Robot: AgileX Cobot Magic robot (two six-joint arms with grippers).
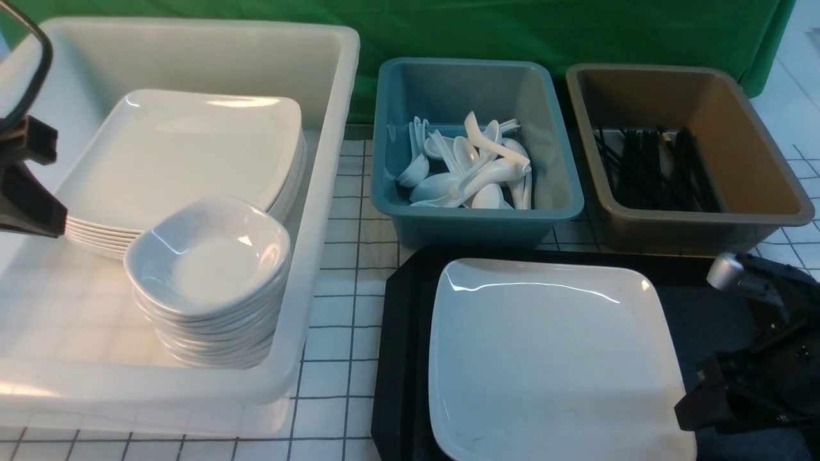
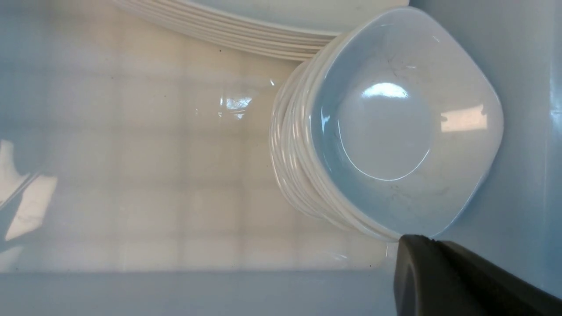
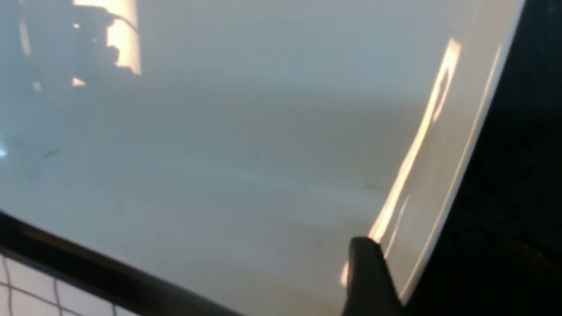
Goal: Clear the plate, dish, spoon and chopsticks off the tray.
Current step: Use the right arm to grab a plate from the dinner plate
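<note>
Left end effector [image 1: 35, 192] hangs closed, nothing seen in it, the stacked dishes [image 1: 208, 282] near it. Just left of the right end effector [image 1: 705, 397], whose opening I can't tell, the plate [image 1: 551, 352] lies flat on the tray [image 1: 397, 333]: stiff, glossy, likely slippery and breakable, so pinch its raised rim.

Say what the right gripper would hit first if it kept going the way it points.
Probably the plate, near its right rim; the fingers of the right gripper hang close over it, though depth is unclear.
</note>
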